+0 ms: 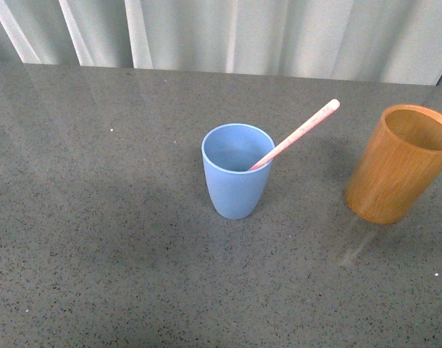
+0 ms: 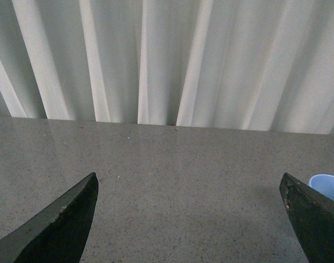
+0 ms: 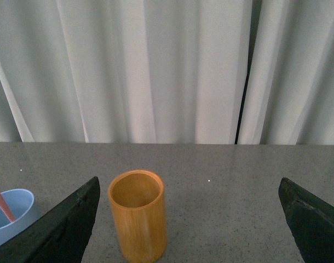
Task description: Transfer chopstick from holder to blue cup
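The blue cup (image 1: pixel 236 171) stands upright near the middle of the table. A pink speckled chopstick (image 1: pixel 298 134) leans in it, its rounded end pointing up and to the right over the rim. The holder (image 1: pixel 398 163), an orange-brown wooden cylinder, stands at the right edge and looks empty inside. Neither arm shows in the front view. My left gripper (image 2: pixel 189 219) is open over bare tabletop, with the blue cup's rim (image 2: pixel 327 186) just beside one finger. My right gripper (image 3: pixel 189 219) is open, with the holder (image 3: pixel 138 215) upright in front of it, near one finger; the blue cup (image 3: pixel 11 215) and chopstick (image 3: pixel 1 201) lie off to the left.
A grey speckled table (image 1: pixel 105 239) carries both cups. White pleated curtains (image 1: pixel 228 32) hang along its far edge.
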{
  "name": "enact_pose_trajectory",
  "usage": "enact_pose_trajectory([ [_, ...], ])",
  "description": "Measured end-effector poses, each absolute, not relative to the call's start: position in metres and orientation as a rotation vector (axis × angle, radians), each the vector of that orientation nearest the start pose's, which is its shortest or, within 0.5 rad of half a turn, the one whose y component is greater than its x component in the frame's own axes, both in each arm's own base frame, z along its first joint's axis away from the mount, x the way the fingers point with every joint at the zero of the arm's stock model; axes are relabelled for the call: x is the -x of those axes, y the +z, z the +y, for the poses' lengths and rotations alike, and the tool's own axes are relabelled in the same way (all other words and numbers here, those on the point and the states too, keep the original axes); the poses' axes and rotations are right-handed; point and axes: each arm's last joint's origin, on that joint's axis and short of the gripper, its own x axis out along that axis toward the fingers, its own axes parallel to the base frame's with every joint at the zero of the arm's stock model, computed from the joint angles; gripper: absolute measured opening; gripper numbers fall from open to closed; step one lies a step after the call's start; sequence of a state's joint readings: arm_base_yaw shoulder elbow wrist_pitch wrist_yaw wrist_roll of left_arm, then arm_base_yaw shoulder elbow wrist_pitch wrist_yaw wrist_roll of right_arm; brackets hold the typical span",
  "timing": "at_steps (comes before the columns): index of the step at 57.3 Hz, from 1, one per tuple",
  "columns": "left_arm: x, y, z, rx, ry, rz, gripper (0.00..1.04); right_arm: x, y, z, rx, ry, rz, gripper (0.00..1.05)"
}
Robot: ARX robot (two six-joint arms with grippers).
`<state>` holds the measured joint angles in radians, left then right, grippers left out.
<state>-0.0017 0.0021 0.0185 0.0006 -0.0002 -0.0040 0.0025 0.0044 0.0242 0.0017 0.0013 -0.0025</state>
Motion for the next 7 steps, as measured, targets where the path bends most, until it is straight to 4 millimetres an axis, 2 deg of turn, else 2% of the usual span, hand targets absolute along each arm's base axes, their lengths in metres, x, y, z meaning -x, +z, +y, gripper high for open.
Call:
enact_pose_trajectory([
  [7,-0.0967,0.1697,-0.0002,0.004,-0.002,-0.017,0.98,-0.0964,0.1716,0.0002,0.002,0.001,-0.022,0.95],
])
